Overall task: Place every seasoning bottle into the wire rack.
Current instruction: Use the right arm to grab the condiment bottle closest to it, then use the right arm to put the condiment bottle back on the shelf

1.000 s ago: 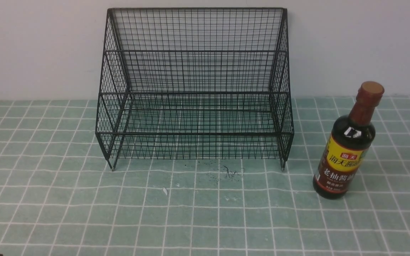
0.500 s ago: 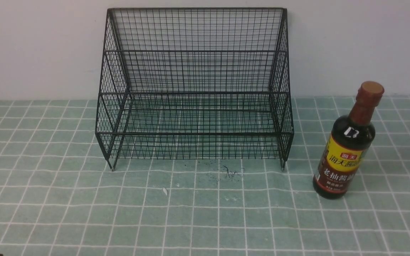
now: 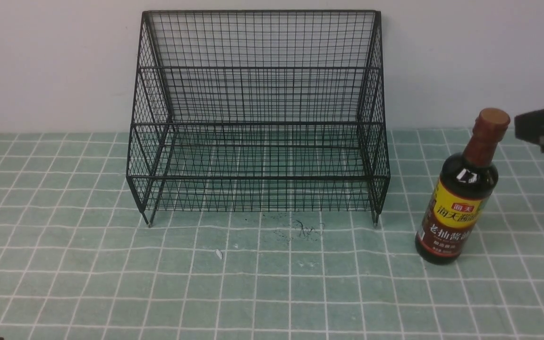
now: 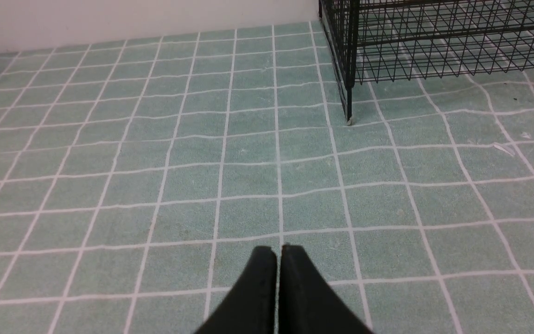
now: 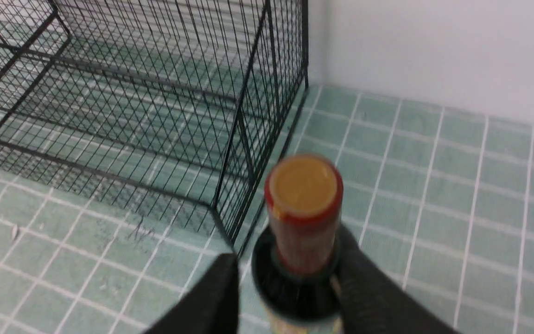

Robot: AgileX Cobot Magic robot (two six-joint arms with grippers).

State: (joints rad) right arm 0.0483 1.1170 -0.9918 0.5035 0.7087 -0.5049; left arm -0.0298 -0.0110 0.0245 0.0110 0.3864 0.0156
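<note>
The rack (image 3: 258, 94) stood at the back of the green tiled tabletop (image 3: 64, 264), its tall mesh back against the pale wall (image 3: 40, 61) and its short feet on the cloth. The bottle (image 3: 458, 198) stood upright on the tabletop to the rack's right, outside it and a little nearer the robot than its front feet, with a clear gap between it and the rack's right side. Its yellow and dark-red label faced the front camera, and its reddish-brown cap was on. The right hand (image 3: 543, 127) showed as a dark, blurred shape at the right edge of the front view, level with the cap and just beside it, apart from the bottle. In the right wrist view its two black fingers (image 5: 211, 297) were about half open, and the bottle's neck and shoulders appeared between them; the hand was released and grasped nothing. The left hand (image 4: 278, 253) hung low over bare tabletop well to the left of the rack's front left foot, clenched with its fingers pressed together on nothing. A faint dark scribble (image 3: 302, 230) marked the cloth just in front of the rack, and a small white fleck (image 3: 219, 254) lay nearby.
</note>
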